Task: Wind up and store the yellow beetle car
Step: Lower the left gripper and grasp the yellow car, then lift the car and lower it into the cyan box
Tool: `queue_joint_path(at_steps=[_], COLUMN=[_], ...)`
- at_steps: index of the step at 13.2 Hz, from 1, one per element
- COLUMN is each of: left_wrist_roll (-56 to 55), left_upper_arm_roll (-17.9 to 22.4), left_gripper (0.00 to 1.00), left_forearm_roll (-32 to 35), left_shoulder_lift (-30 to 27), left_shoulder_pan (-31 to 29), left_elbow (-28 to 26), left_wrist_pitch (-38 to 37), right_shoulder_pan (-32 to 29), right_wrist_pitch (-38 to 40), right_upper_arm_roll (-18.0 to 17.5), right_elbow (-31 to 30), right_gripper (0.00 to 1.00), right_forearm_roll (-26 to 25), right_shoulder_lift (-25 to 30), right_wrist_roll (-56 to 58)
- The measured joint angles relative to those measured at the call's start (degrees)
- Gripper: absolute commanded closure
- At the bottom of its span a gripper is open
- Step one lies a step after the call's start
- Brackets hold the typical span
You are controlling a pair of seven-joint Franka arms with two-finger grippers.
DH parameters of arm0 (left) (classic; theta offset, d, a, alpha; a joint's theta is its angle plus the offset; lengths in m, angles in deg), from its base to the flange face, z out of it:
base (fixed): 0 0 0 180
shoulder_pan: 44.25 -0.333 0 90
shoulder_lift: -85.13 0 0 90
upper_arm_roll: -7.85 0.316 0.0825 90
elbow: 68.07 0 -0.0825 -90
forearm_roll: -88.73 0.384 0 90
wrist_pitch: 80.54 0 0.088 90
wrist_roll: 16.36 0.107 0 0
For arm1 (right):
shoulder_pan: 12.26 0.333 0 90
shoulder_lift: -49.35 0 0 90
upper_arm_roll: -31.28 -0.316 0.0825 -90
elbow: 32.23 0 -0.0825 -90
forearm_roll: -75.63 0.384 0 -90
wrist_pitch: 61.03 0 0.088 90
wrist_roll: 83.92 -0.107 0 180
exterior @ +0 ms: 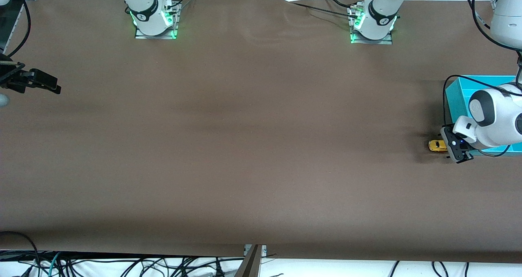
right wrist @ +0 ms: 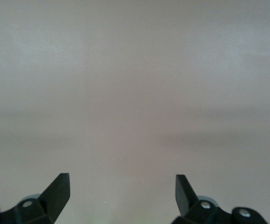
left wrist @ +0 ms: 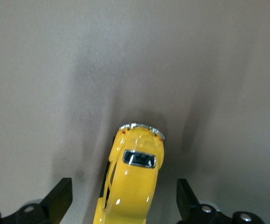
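Hovering low at the left arm's end of the table [exterior: 261, 146], the left tool [exterior: 456, 148] has its fingers [left wrist: 60, 198] spread wide, gripping nothing. The yellow beetle car [exterior: 437, 145] sits on the table directly under it, lying in the gap between the two fingers with clear space on each side. No contact visible yet.

Key relation: in the left wrist view the yellow beetle car [left wrist: 132, 179] runs lengthwise down the middle of the gap, so its long axis lies across the line on which the fingers would close. They would meet the car's flanks, not its bumpers. Judged a good line-up for a side pinch.

Heading: the chrome-bumpered end with the small dark window points away from the tool's palm. The other end is cut off at the picture's edge. Cannot tell from this whether the bumper shown is nose or tail. Body sits slightly skewed from the tool's centre line, not much.

A teal box [exterior: 463, 93] stands on the table just beside the left tool; likely the storage spot.

Right tool [exterior: 38, 81] waits over the right arm's end of the table, fingers [right wrist: 60, 189] released, only bare table below. Left arm is by far the nearer one to the car.
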Motion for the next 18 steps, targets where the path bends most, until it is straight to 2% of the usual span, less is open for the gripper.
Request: queue_joint_path(at_steps=[1,3,6,8,13,15,18], left_wrist_roll=[0.6,1.1,1.1,1.1,-6.6,-7.8,-1.2], left_upper_arm_roll=[0.0,-0.1,-0.5,-1.3,-5.9,-5.1,-1.8], left_gripper=[0.75,0.9,0.91,0.91,0.9,0.9,0.88], left_forearm_roll=[0.0,0.0,0.0,0.0,0.0,0.1,2.6], left_shoulder_lift=[0.2,0.4,0.2,-0.5,-7.3,-10.3,-12.4], left_shoulder_pan=[-0.4,-0.6,-0.5,-0.5,0.8,0.6,-5.3], left_elbow=[0.0,0.0,0.1,1.1,6.9,8.1,8.3], left_wrist_pitch=[0.5,0.8,0.6,-2.5,-22.0,-28.0,-29.4], right_shoulder_pan=[0.0,0.0,-0.1,-0.1,-0.1,-0.1,-0.1], right_wrist_pitch=[0.0,-0.1,-0.4,-0.5,-0.7,-0.7,-0.7], right_upper_arm_roll=[0.0,0.0,0.0,0.0,0.0,0.0,0.0], right_elbow=[0.0,0.0,0.1,0.1,0.2,0.2,0.2], right_gripper=[0.0,0.0,0.0,0.0,0.0,0.0,0.0], right_forearm_roll=[0.0,0.0,0.0,0.0,0.1,0.2,0.2], right_shoulder_lift=[0.0,-0.2,-0.5,-0.5,-0.6,-0.6,-0.6], right_wrist_roll=[0.0,0.0,0.0,0.0,0.0,0.0,0.0])
